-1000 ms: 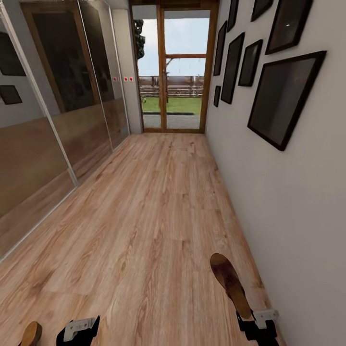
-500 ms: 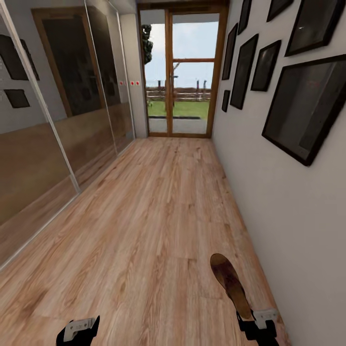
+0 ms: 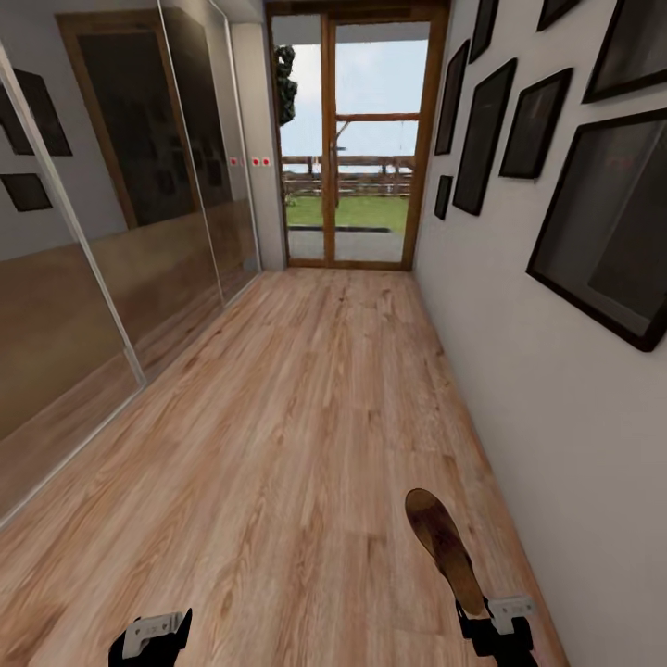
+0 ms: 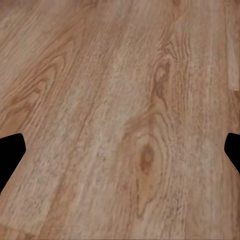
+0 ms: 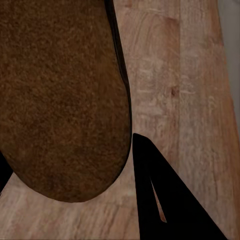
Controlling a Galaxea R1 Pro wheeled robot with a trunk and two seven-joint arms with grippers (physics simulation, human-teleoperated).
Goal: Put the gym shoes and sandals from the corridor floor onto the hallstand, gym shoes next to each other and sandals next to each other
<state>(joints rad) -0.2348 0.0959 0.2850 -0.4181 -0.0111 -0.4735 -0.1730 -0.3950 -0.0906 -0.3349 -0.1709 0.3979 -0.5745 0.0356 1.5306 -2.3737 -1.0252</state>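
**Carrying one sandal down the corridor, with the rack not yet met**

Looking from the head view, a long corridor is seen, ending in a glazed door [image 3: 352, 157] with grass beyond it. Mirrored sliding panels [image 3: 102, 241] line one side, and dark picture frames [image 3: 611, 213] hang on the pale wall on the other. The corridor floor [image 3: 306, 417] lies bare ahead in this view. At the lower edge the right gripper [image 3: 496, 625] is seen with a sandal [image 3: 443, 547] held in it, the tan-brown sole sticking forward and up over the planks, near the wall. The left gripper [image 3: 153, 635] sits low on the other side, and nothing can be made out in it here.

From the left wrist view, only wood grain is met between two dark fingertips [image 4: 11, 150] set far apart at the picture's edges, so this pincer is judged wide and unloaded.

From the right wrist view, the sandal's suede-like underside [image 5: 60, 100] is seen close up, with a dark finger [image 5: 165, 200] pressed against its rim; the pincer is taken to be clamped on the shoe.

The step in hand is judged to be transport: one sandal has been lifted and is being brought to the hallstand. The next move is thought to call for turning or driving until the rack is found, then setting the sandal on a tier with room left beside it for its partner.
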